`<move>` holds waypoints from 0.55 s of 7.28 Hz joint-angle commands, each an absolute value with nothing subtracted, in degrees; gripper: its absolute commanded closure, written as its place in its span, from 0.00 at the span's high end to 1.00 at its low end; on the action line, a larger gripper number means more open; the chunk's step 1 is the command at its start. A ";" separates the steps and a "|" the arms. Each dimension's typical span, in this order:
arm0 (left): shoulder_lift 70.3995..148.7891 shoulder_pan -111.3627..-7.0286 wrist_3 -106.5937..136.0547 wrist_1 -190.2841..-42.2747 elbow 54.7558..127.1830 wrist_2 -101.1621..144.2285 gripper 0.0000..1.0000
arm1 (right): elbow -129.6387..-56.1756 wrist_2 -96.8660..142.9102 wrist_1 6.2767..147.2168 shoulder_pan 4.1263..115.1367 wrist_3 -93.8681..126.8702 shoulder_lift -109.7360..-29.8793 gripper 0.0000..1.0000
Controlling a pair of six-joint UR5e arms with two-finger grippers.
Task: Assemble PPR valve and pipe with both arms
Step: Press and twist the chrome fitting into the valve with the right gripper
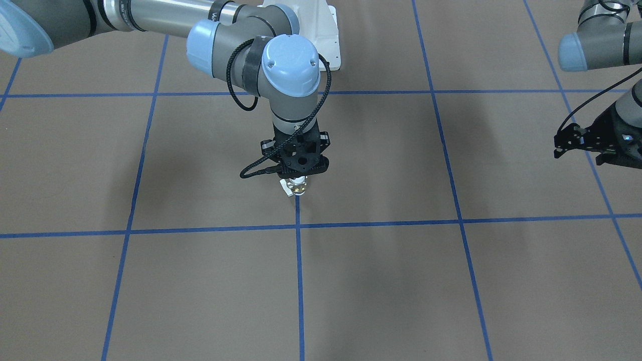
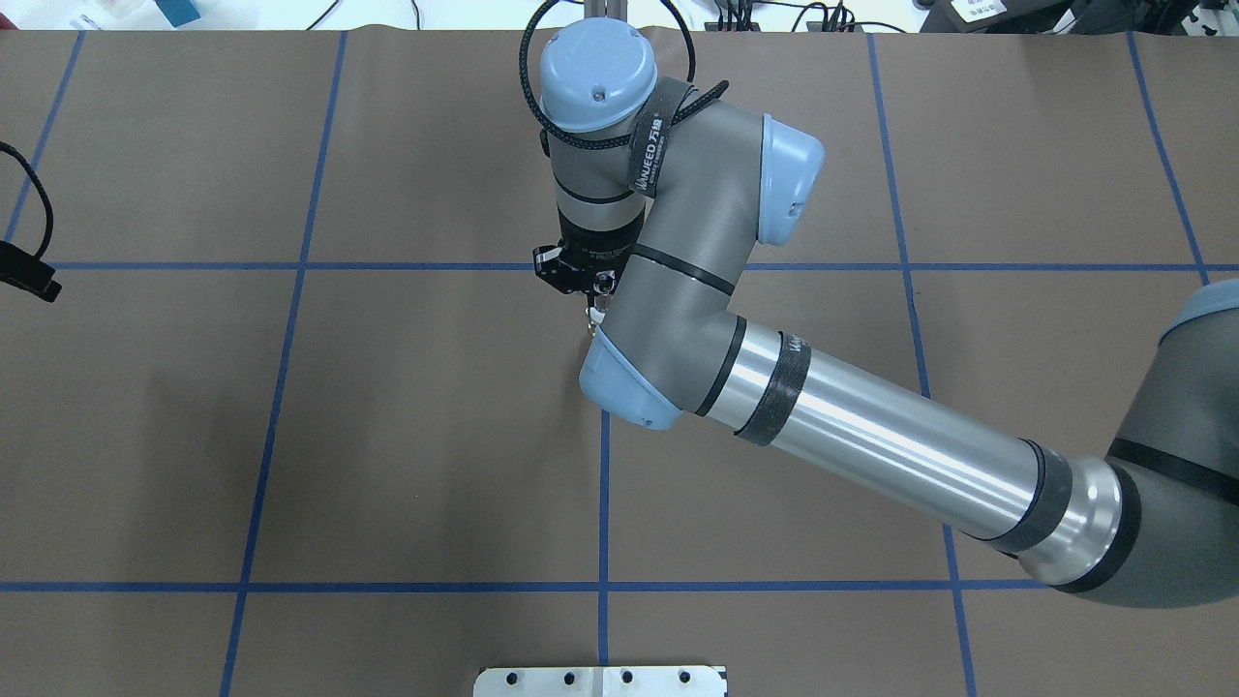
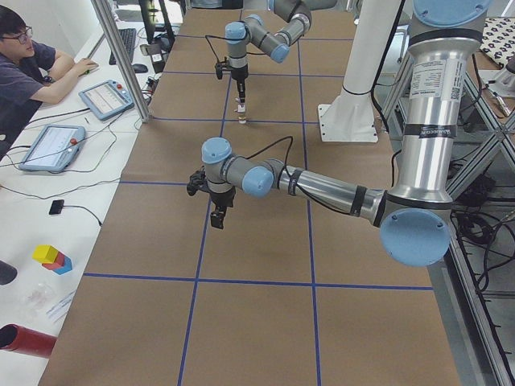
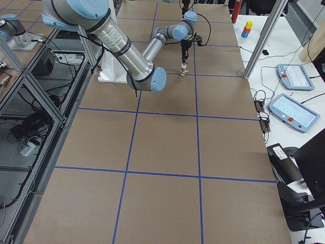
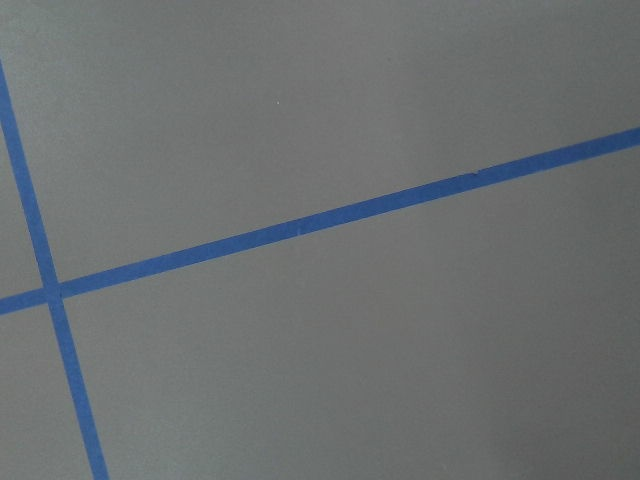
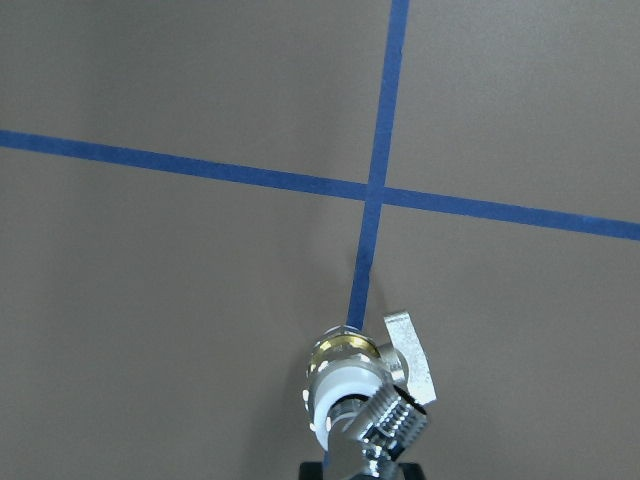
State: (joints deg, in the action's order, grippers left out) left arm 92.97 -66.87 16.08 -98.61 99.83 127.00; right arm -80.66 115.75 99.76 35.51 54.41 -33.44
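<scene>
My right gripper (image 1: 297, 176) points straight down near the table's middle and is shut on the PPR valve (image 1: 297, 187). In the right wrist view the valve (image 6: 345, 380) shows its white ring end in the ridged fingers (image 6: 392, 425), a brassy middle and its whitish lever handle (image 6: 408, 352) sticking out to the right. A shiny metal end (image 6: 340, 340) sits below the brass; I cannot tell whether it is the pipe. The valve hangs just above a blue tape line. My left gripper (image 1: 577, 143) hovers far off at the table's side, empty; I cannot tell whether it is open.
Brown paper with blue tape grid lines (image 1: 298, 271) covers the table. The white bolted base (image 1: 328, 35) stands behind the right arm. An operator (image 3: 24, 64) with tablets sits at the side table. The left wrist view shows only paper and tape.
</scene>
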 commanded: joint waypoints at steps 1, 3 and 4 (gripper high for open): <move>92.99 -66.80 16.08 -98.61 99.84 127.00 1.00 | -80.60 115.75 99.76 35.42 54.32 -33.57 0.00; 92.99 -66.80 16.08 -98.61 99.84 127.00 1.00 | -80.33 115.75 99.58 35.25 54.14 -33.75 0.00; 92.99 -66.80 16.08 -98.61 99.84 127.00 1.00 | -80.33 115.75 99.58 35.24 54.14 -33.75 0.00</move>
